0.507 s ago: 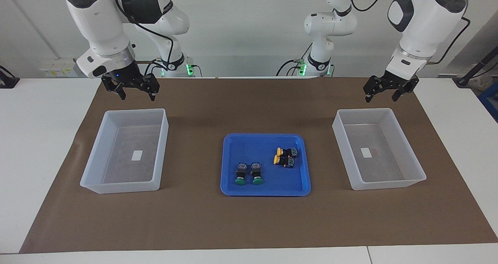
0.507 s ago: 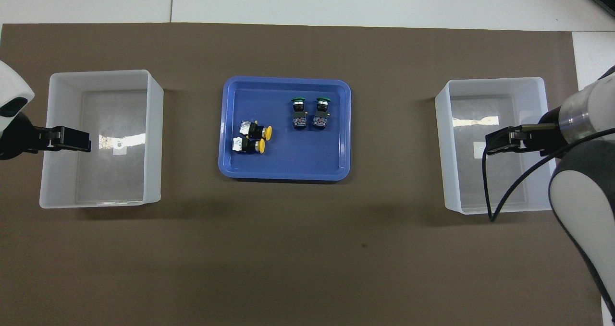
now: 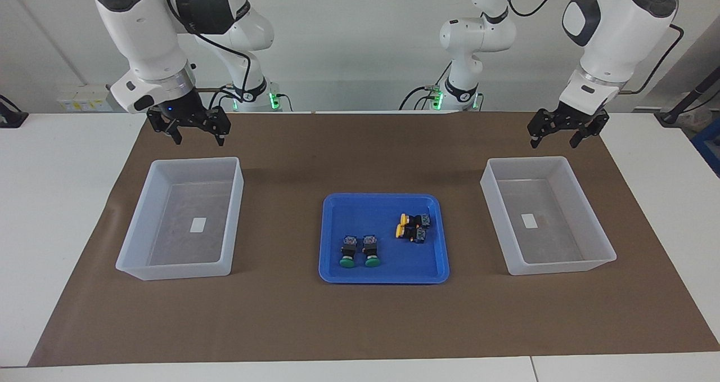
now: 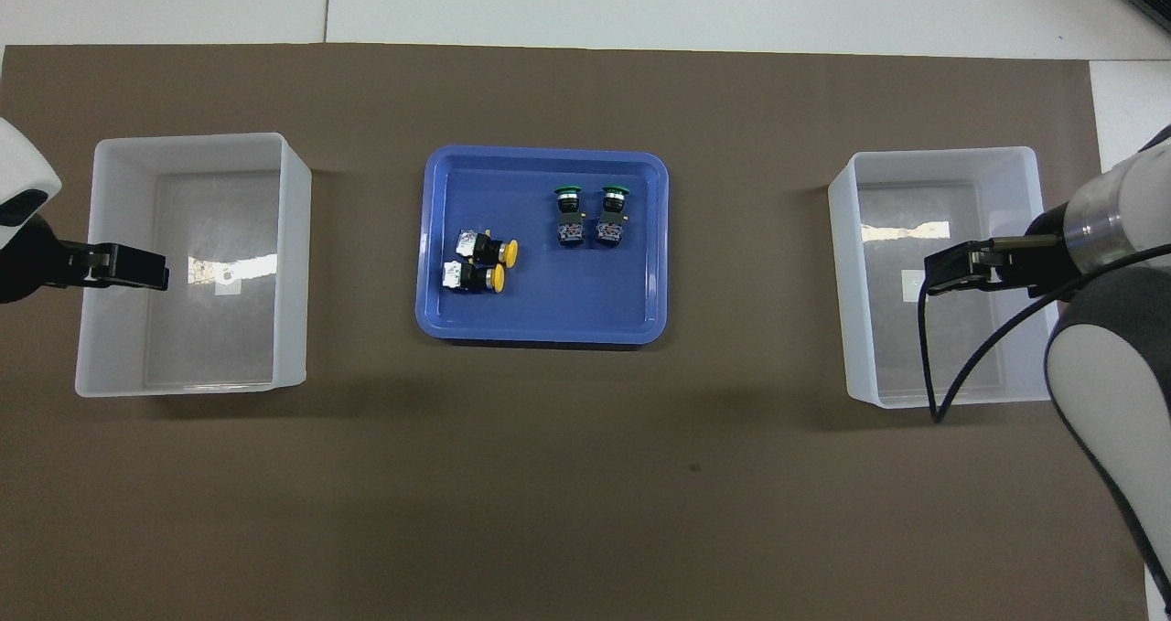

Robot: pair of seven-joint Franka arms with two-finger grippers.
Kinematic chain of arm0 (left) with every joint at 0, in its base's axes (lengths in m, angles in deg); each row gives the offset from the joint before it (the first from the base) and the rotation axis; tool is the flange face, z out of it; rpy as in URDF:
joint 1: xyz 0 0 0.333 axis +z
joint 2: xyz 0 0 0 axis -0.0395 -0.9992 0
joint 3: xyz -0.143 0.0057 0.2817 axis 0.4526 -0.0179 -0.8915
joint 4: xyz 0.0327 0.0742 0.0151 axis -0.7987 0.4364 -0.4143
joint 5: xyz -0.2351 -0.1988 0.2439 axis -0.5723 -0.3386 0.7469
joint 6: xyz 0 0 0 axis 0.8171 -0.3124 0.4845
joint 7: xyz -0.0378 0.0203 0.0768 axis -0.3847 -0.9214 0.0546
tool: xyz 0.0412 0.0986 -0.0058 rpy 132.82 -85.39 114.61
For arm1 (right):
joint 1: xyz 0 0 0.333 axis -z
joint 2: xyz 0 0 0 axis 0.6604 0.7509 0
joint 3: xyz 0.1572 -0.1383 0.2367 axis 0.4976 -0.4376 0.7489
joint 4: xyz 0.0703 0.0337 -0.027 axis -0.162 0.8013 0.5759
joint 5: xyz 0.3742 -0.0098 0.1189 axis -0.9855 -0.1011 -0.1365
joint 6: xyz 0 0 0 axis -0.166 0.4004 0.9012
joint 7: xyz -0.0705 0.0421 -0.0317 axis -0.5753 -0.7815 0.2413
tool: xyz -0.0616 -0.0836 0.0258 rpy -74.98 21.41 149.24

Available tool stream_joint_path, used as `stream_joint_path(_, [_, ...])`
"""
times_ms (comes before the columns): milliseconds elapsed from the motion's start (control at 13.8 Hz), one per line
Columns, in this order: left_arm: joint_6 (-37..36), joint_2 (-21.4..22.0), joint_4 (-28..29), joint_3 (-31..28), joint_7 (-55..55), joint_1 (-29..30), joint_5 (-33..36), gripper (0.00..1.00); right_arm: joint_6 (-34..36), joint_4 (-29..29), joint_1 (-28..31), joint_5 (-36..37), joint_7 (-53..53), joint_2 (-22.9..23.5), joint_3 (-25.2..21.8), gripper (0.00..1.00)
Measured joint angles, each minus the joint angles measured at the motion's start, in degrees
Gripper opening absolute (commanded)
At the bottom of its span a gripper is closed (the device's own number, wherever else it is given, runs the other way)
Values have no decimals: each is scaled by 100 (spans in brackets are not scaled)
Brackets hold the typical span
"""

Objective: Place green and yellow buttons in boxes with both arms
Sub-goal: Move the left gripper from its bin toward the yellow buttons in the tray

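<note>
The left claw hangs released, its fingers spread and nothing between them, up in the air over the robot-side rim of the translucent box at the left arm's end of the counter. The right claw is likewise released and empty (fingers plainly apart in the facing view), raised over the robot-side rim of the other translucent box at the right arm's end. Each box shows a small white label on its floor.

Between the boxes a shallow blue tray sits on the brown mat that covers the counter. All four push-buttons lie in it: the two green buttons side by side, caps pointing away from the robots, and the two yellow buttons just beside each other toward the left arm's end, a little nearer to the robots than the green pair.
</note>
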Motion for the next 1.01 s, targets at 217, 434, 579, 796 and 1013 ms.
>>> stream_joint_path(217, [45, 0, 0, 0, 32, 4, 0, 100, 0, 0, 0, 0, 0, 0, 0, 100])
stream_joint_path(434, [225, 0, 12, 4, 324, 4, 0, 100, 0, 0, 0, 0, 0, 0, 0, 100])
stream_joint_path(579, [362, -10, 66, 30, 561, -1, -7, 100, 0, 0, 0, 0, 0, 0, 0, 100])
stream_joint_path(796, [602, -127, 150, 81, 1257, -126, -25, 100, 0, 0, 0, 0, 0, 0, 0, 100])
stream_joint_path(1013, [1046, -540, 210, 108, 2406, -679, -26, 100, 0, 0, 0, 0, 0, 0, 0, 100])
